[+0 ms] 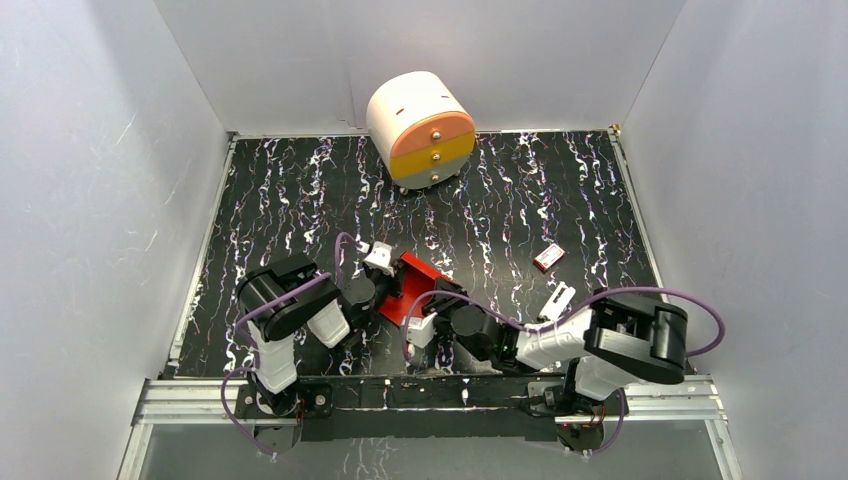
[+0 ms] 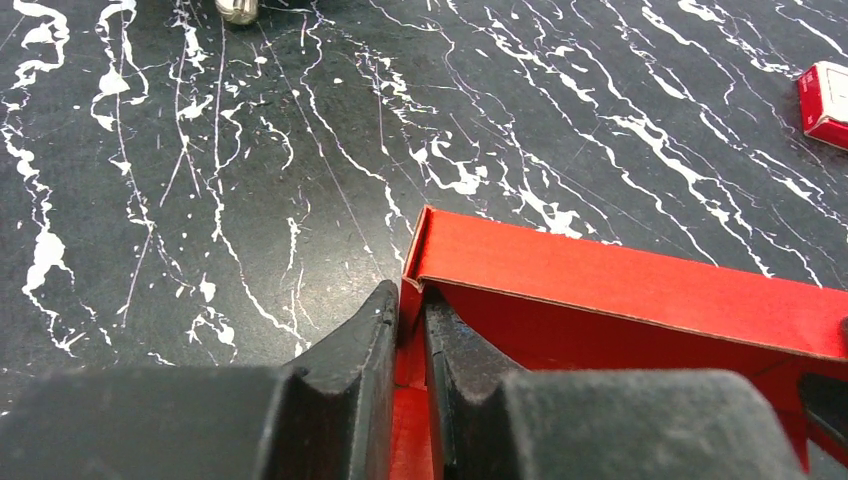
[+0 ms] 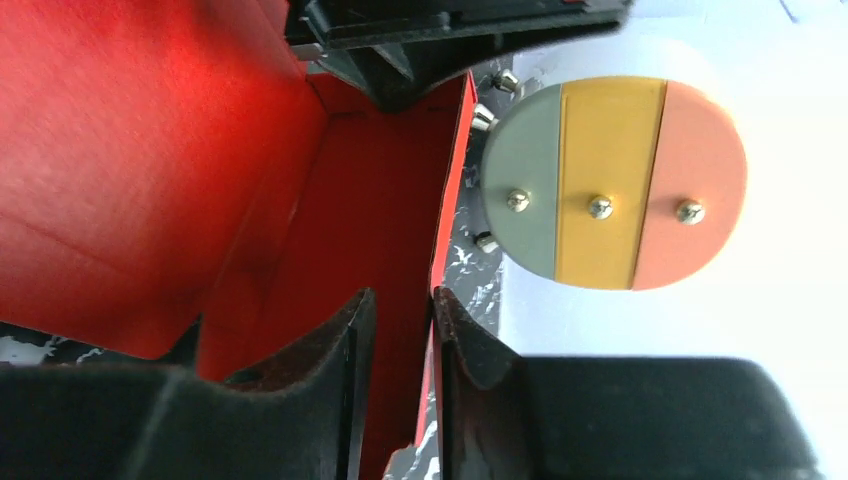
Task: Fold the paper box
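Note:
The paper box (image 1: pixel 418 284) is bright red card, part folded with its walls raised, lying between the two arms near the table's front. In the left wrist view my left gripper (image 2: pixel 410 296) is shut on a corner wall of the paper box (image 2: pixel 620 280). My left gripper (image 1: pixel 386 268) reaches it from the left. My right gripper (image 1: pixel 426 320) comes from the right. In the right wrist view my right gripper (image 3: pixel 400 300) straddles the thin side wall of the paper box (image 3: pixel 150 180), open, with a gap showing beside the card.
A round white drawer unit (image 1: pixel 420 128) with orange, yellow and grey fronts stands at the back wall, also in the right wrist view (image 3: pixel 610 180). A small red-and-white packet (image 1: pixel 548 257) lies to the right on the black marbled table (image 1: pixel 300 200). White walls enclose three sides.

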`<state>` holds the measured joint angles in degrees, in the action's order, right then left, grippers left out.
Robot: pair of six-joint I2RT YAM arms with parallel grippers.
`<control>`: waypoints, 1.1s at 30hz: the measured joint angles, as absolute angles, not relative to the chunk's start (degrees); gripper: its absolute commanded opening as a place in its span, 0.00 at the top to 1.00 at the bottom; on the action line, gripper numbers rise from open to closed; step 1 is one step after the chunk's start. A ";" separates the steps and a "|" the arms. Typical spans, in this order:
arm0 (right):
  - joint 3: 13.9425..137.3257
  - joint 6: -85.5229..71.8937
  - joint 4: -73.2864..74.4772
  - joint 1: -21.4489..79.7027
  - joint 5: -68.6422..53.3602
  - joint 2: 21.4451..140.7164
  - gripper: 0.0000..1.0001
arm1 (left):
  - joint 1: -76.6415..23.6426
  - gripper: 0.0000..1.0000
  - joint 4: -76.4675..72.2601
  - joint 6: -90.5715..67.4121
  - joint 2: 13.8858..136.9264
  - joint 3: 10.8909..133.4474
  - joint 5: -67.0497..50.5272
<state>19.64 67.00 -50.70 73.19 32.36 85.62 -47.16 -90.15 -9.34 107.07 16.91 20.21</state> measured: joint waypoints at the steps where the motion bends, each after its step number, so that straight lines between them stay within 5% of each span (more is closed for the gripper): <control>1: 19.84 65.34 -49.21 73.23 32.10 84.53 0.55 | -47.07 1.00 -90.15 -9.15 107.07 16.86 20.21; 14: 18.35 43.09 -41.04 73.10 27.88 65.80 0.22 | -45.78 1.00 -90.06 -7.35 106.48 14.90 21.39; 24: 9.65 24.53 -45.98 53.23 13.80 55.86 0.18 | -45.58 1.00 -90.00 -6.57 105.89 14.46 21.39; 33: 7.62 16.38 -60.18 45.52 1.39 69.25 0.21 | -45.52 1.00 -89.73 -5.76 105.56 14.46 20.93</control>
